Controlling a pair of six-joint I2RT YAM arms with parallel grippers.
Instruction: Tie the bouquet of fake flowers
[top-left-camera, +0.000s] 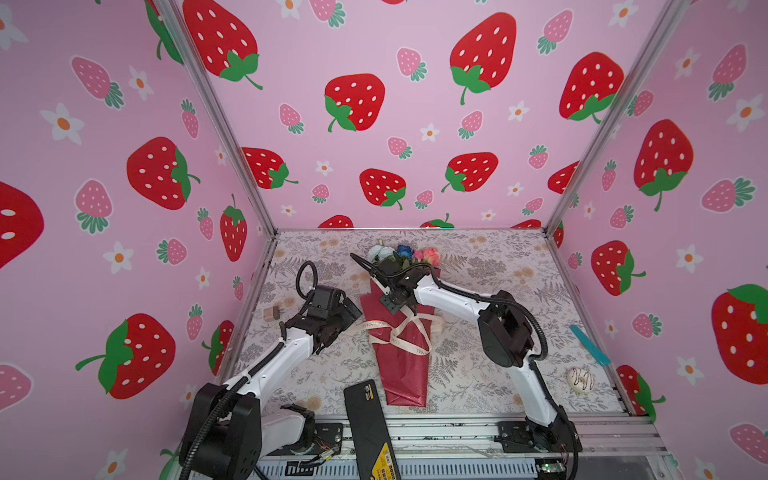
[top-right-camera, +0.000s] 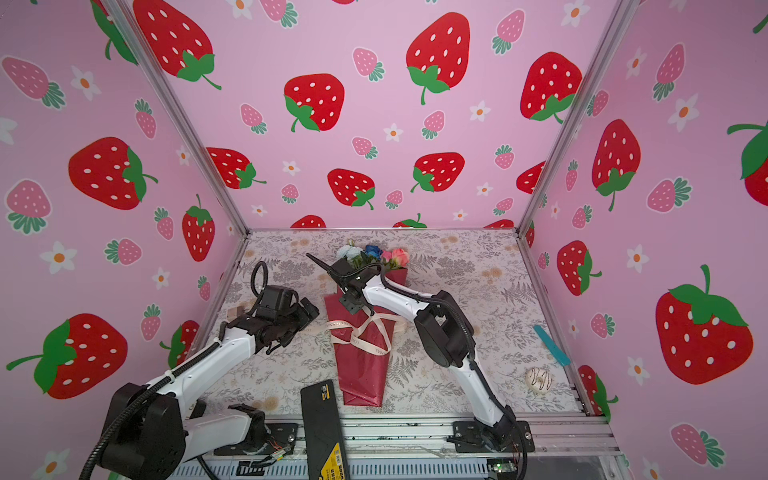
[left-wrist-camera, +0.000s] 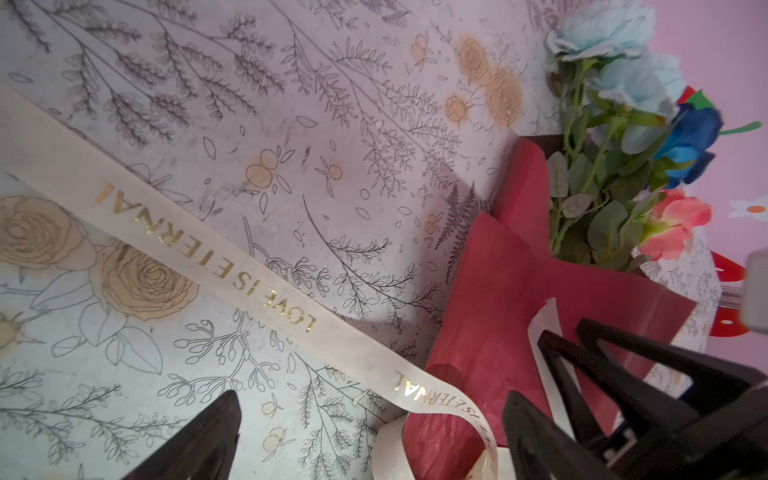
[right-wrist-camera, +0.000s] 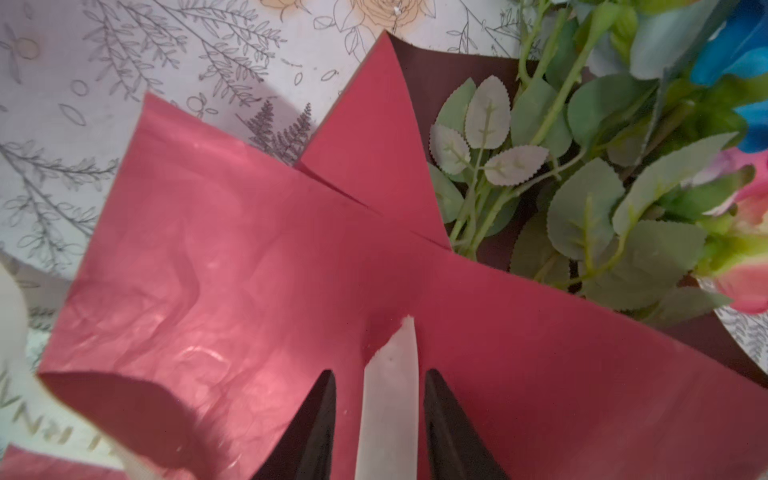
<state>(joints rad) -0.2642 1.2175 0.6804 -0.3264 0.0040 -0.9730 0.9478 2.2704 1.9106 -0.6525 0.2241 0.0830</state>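
- The bouquet of fake flowers (top-left-camera: 405, 365) is lying at the centre of both top views, its pale blue, dark blue and pink-coral blooms pointing toward the top of the frame and the narrow end of its dark red wrap pointing toward the bottom.
- A cream ribbon (top-left-camera: 395, 332) with gold lettering is crossing over the middle of the wrap in a loose loop, and one tail is trailing off to the left across the table (top-left-camera: 478, 266).
- The right gripper (right-wrist-camera: 378, 372) is hovering over the upper part of the wrap. Its jaws are standing partly apart and straddling a ribbon end, with red paper showing on both sides of it, so nothing is clamped.
- The left gripper (left-wrist-camera: 372, 397) is sitting just left of the wrap with its jaws spread wide. It is gripping nothing, and the ribbon tail is running on the table between its fingers.
- A black device (top-left-camera: 368, 419) is lying at the bottom centre.
- An iced doughnut (top-left-camera: 580, 380) and a teal strip (top-left-camera: 590, 345) are resting at the right.
- A small brown block (top-left-camera: 271, 313) is sitting at the left.
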